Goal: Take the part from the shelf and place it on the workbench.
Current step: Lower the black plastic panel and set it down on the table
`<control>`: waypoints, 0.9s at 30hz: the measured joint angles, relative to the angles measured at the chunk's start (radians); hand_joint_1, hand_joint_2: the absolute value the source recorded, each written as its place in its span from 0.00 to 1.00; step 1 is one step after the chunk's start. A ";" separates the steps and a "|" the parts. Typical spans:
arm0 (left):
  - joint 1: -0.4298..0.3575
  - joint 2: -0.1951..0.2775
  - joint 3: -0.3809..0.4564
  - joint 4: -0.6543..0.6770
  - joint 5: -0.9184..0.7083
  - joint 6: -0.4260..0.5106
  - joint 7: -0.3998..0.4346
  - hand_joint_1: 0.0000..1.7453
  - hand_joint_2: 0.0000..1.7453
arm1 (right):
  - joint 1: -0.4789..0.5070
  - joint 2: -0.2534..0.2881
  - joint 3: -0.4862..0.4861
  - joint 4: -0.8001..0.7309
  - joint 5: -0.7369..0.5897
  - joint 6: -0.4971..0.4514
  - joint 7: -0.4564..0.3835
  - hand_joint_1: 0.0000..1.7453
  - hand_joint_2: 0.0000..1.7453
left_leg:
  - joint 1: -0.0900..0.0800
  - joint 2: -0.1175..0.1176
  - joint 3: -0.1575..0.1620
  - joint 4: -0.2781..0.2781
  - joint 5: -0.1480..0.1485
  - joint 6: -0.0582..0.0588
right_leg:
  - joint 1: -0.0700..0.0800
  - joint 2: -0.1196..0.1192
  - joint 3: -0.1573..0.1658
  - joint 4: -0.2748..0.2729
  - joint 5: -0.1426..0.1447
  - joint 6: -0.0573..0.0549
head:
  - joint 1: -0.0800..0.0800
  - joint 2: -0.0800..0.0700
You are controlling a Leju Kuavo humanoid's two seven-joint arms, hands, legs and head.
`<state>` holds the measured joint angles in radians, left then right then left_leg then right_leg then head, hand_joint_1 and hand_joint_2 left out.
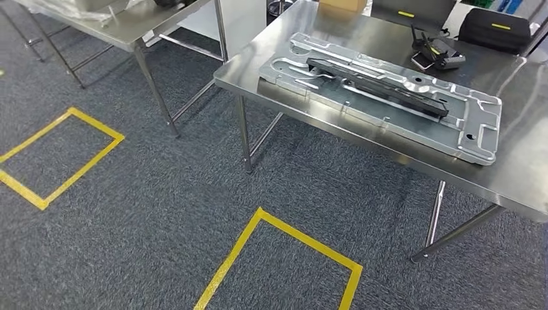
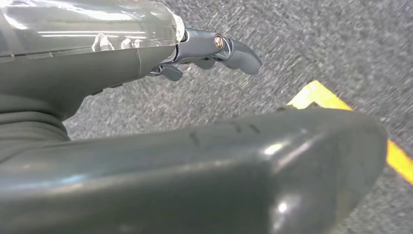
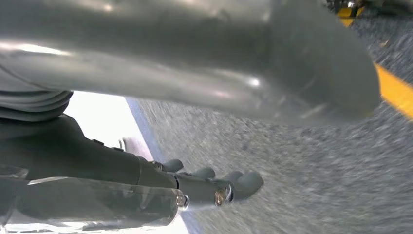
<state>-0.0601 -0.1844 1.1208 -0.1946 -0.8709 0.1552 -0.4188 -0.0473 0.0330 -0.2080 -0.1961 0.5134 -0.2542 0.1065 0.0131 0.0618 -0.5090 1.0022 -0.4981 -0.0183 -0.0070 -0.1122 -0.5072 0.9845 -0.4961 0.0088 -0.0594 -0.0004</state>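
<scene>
one flat silver stamped part [image 1: 388, 97] on the workbench [image 1: 517, 84], well away from both empty, loosely spread hands: left hand [image 2: 209, 51], right hand [image 3: 209, 187]

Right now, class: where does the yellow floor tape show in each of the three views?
Head view: yellow tape squares on the grey carpet, lower left and bottom centre.
Left wrist view: a strip past the left hand.
Right wrist view: a strip beyond the right hand.
Shared landmark: the carpet.
</scene>
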 joint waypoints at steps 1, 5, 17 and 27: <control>0.001 0.000 -0.001 0.000 0.000 0.000 0.003 0.00 0.00 | -0.003 0.000 0.005 0.000 0.005 0.008 -0.008 0.00 0.00 | -0.002 -0.009 -0.005 -0.004 0.001 0.013 | 0.001 -0.009 0.001 0.001 0.002 0.007 | 0.000 0.000; 0.003 -0.003 -0.004 0.000 -0.004 -0.002 0.011 0.00 0.00 | -0.006 0.001 0.023 0.001 0.018 0.038 -0.020 0.00 0.00 | -0.001 -0.041 -0.019 -0.015 0.021 0.051 | -0.008 0.069 -0.039 0.098 -0.073 0.028 | 0.000 0.000; 0.006 -0.014 -0.027 0.000 -0.039 -0.015 0.081 0.00 0.00 | 0.011 -0.004 0.031 0.006 0.011 0.059 -0.029 0.00 0.00 | -0.019 -0.171 -0.064 -0.001 0.057 0.036 | -0.002 0.167 0.012 0.000 -0.013 -0.011 | 0.000 0.000; 0.005 -0.015 -0.044 0.000 -0.041 -0.031 0.039 0.00 0.00 | 0.018 -0.004 0.030 0.006 0.008 0.065 -0.017 0.00 0.00 | 0.003 -0.040 -0.093 0.128 -0.013 -0.004 | -0.007 0.034 0.009 -0.008 -0.004 -0.017 | 0.000 0.000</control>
<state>-0.0552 -0.1989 1.0772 -0.1946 -0.9114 0.1239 -0.3797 -0.0289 0.0294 -0.1781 -0.1896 0.5212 -0.1887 0.0900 0.0160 0.0222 -0.6023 1.1300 -0.5111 -0.0220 -0.0136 -0.0785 -0.4986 0.9770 -0.5004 -0.0084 -0.0595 -0.0004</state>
